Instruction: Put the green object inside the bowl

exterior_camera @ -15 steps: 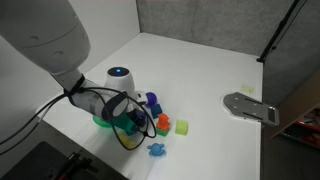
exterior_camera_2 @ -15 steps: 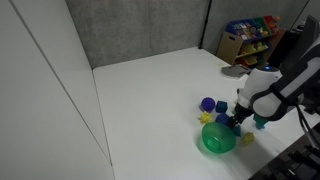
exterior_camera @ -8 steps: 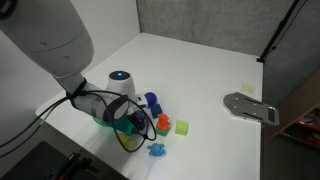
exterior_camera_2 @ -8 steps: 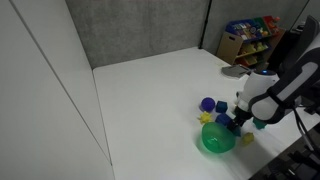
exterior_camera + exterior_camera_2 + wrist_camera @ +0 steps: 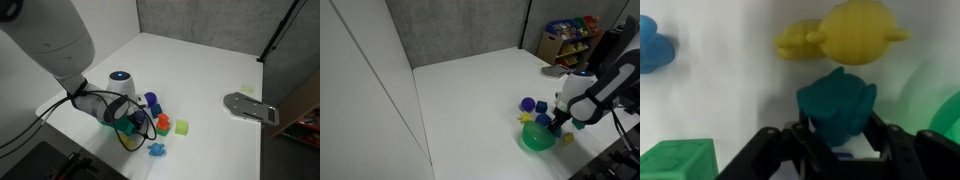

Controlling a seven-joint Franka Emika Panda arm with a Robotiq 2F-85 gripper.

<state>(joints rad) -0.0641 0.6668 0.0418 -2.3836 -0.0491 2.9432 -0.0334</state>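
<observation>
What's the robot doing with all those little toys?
The robot's claw is pinching the dark green toy. The big green bowl is right beside it, but the toy is not inside yet. Yellow toys, a blue toy and a lime cube lie nearby.

A white table (image 5: 205, 70) fills the middle of both exterior views. Behind it stands a grey, rough-looking wall (image 5: 460, 30). In an exterior view a plain white panel (image 5: 360, 90) covers the left side, and at the upper right there is a shelf (image 5: 570, 40) with colourful packages. In an exterior view a thin black pole (image 5: 283, 30) leans at the upper right, and a grey metal plate (image 5: 250, 107) lies on the table at the right.
</observation>
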